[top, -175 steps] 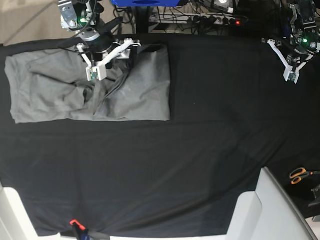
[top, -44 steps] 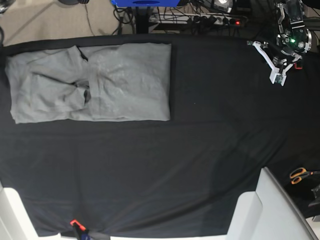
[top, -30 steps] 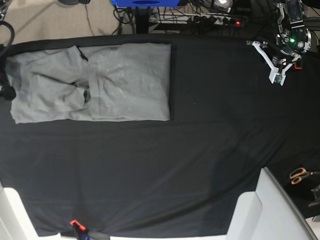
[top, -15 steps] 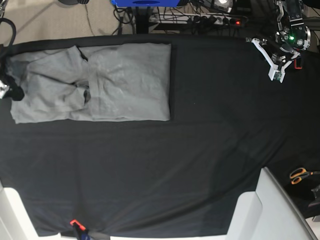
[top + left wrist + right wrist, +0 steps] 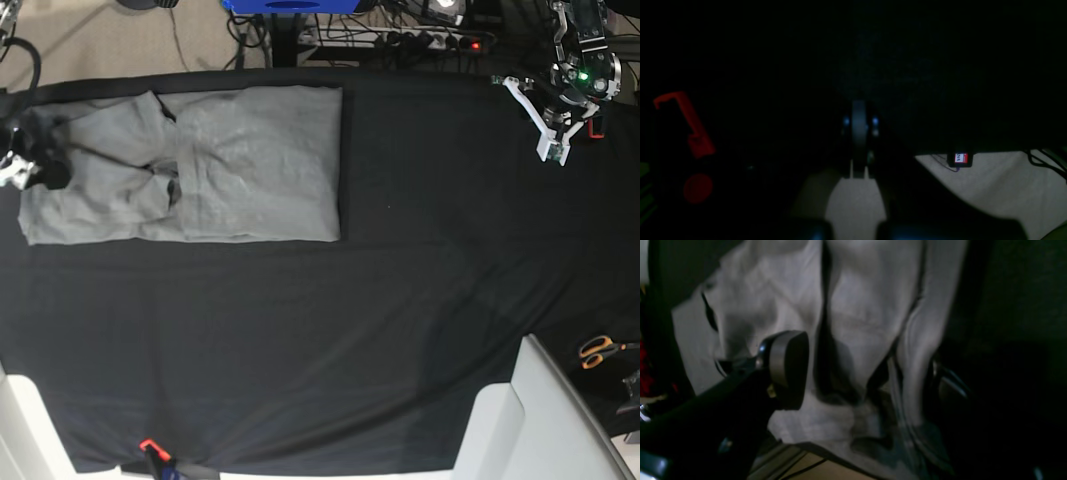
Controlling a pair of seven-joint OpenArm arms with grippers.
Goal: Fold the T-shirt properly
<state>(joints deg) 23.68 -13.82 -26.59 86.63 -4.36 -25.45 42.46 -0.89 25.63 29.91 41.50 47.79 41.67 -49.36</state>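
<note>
The shirt (image 5: pixel 185 165) is lying flat at the far left of the desk (image 5: pixel 400 300), up near the back edge, on top of the black cloth that covers the whole top. It looks partly folded into a rough rectangle: the right side is a smooth panel with a clean straight edge, the left side is more rumpled, with a bunched dark crease around the middle where the layers meet.

The right gripper (image 5: pixel 40 160) is at the shirt's left edge, over the end of the fabric. In the right wrist view (image 5: pixel 857 373) you can see one dark pad (image 5: pixel 788 368) off to the left and the other finger on the right by the shirt's edge, with folds of grey cloth between them, so the jaws are apart. I honestly can't tell if the pads are touching the fabric or just above it.

The left gripper (image 5: pixel 553 135) is way over on the other side, near the back right corner of the desk, well apart from the shirt. The left wrist view is super dark, but the two fingers (image 5: pixel 858 133) sit pressed together with nothing between them, so those jaws are together and empty.

There's also a pair of orange-handled scissors (image 5: pixel 600 350) off the desk's right edge.
</note>
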